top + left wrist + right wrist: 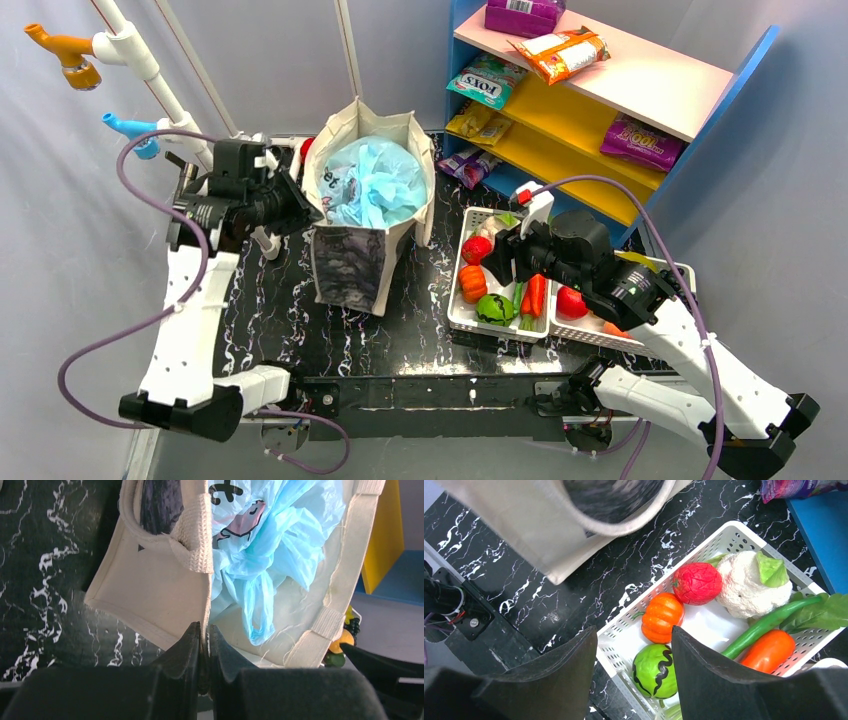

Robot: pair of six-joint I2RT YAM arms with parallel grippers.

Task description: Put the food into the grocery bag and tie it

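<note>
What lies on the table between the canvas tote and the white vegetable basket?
Nothing: only bare black marbled tabletop separates the tote and the basket, shown in the top view and the right wrist view.

The table is black with white marble veins. The tote is beige, with a dark grey print on its side. The bag is pale, translucent blue. The basket is white, dotted with holes. The pumpkin is orange, the round fruit red, the cauliflower white with a light green leaf. The squash is green with a black wavy stripe, the bean green, the pepper orange-red. The shelf has a blue frame, a pink top board and a yellow one below. The arms are white with black joints.
</note>
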